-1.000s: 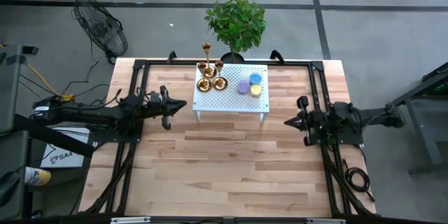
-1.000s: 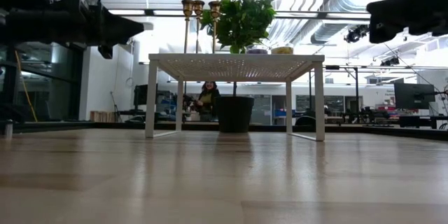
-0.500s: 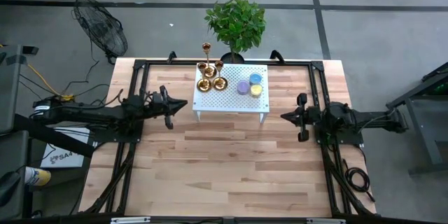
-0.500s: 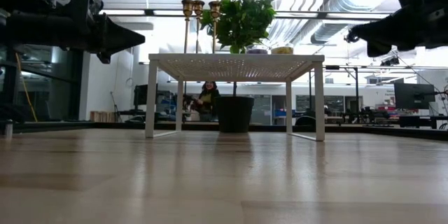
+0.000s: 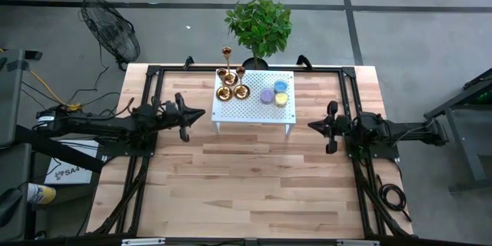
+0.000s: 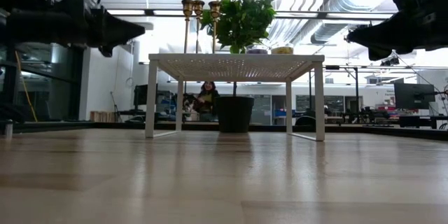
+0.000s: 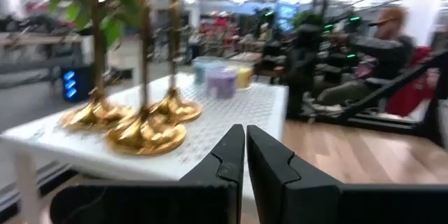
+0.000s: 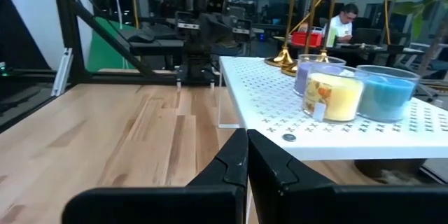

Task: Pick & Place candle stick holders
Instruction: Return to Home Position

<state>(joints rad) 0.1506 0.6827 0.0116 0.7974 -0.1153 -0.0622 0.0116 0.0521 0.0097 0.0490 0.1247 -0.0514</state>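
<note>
Candle stick holders [image 5: 231,84]: gold, upright, grouped on the left part of the white perforated shelf [image 5: 254,112], upper centre of the high view; three scented candles [image 5: 276,94] stand on the shelf's right part, apart from the holders. Left hand [image 5: 202,113]: centre left, raised above the worktop [image 5: 246,184], fingers together, holding nothing; right hand [image 5: 310,127]: centre right, fingers together, holding nothing, pointing towards the shelf.
</note>
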